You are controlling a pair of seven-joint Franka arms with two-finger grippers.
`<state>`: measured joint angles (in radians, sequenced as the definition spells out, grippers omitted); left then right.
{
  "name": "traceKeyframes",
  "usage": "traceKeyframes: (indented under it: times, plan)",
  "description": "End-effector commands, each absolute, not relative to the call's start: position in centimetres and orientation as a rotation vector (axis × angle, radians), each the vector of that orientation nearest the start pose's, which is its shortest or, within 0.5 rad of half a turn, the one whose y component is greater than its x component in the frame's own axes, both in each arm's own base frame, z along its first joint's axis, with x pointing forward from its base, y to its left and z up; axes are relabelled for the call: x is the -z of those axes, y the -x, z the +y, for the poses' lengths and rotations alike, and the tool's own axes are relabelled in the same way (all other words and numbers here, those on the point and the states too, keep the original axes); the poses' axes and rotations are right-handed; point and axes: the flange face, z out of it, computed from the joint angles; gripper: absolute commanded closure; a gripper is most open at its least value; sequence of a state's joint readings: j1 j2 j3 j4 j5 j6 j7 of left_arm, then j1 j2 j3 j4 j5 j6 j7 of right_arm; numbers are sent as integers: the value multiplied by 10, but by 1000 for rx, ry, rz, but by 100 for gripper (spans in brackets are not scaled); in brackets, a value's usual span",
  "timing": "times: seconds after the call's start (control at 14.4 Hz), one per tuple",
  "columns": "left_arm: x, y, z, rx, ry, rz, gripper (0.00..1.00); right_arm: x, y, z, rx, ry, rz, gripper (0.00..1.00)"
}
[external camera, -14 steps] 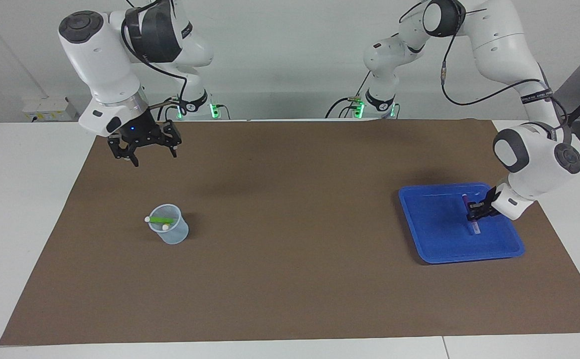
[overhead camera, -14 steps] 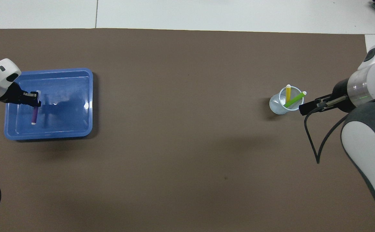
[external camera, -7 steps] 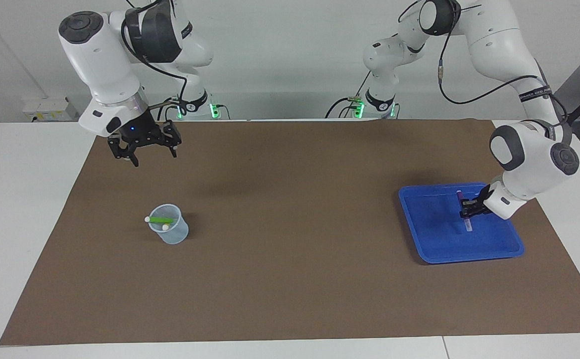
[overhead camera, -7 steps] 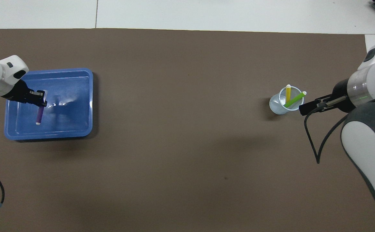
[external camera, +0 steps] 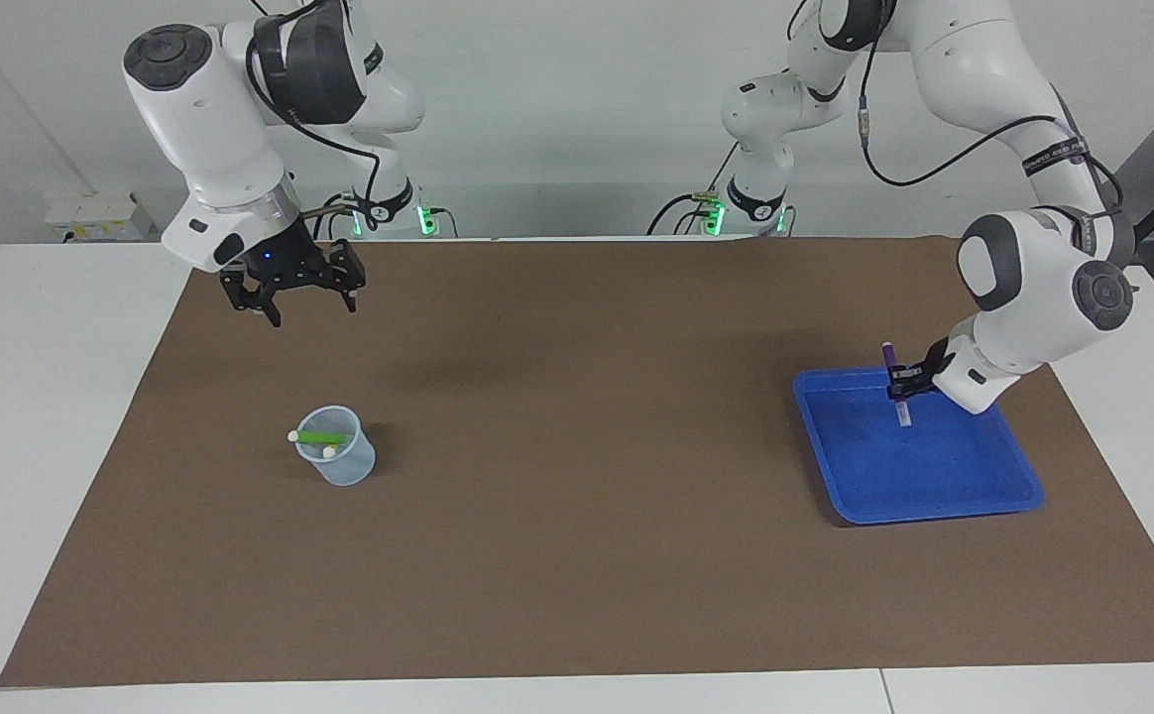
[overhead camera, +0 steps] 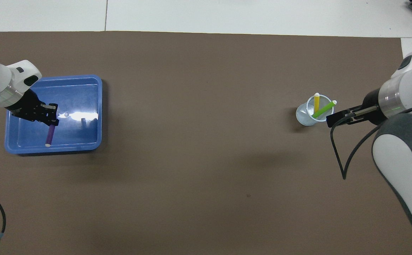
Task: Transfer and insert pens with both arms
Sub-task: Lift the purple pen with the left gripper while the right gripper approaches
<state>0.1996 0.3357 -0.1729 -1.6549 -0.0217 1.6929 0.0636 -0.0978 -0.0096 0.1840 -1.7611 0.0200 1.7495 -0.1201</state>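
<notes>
Lift-off step: left gripper (external camera: 900,383) pinches the thin purple pen (external camera: 894,382) above the blue plastic tray (external camera: 974,496); spread right gripper (external camera: 294,296) waits (handover next, toward the clear plastic cup (external camera: 339,458)).

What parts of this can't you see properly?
- Facing view: the yellow pen is mostly hidden by the cup wall and the green pen.
- Overhead view: the right gripper is partly covered by its own cable.
- Facing view: the left gripper hides the purple pen middle.
</notes>
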Motion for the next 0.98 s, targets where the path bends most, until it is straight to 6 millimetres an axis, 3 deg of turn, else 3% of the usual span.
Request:
traceKeyframes:
  times: [0.0,0.14,0.35,0.49,0.63,0.77,0.91]
  plan:
    - [-420,-602,4,-534,3225,38,100,-557,-552,55,-15,3096,-290,0]
    - [-436,-592,-43,-594,3173,-2,100,-556,-551,63,-16,3042,-241,0]
    - [-463,-581,-89,-734,3070,-352,100,-558,-549,90,-24,2955,-61,0]
    - [-472,-580,-94,-890,3046,-809,100,-563,-553,101,1,2845,122,0]
    - [-471,-579,-88,-1038,2924,-1222,100,-565,-551,124,-1,2788,179,0]
    - [-472,-576,-103,-1087,2886,-1294,100,-566,-547,146,-23,2758,222,0]
    - [-471,-572,-139,-1064,2794,-1382,100,-568,-548,171,12,2687,339,0]
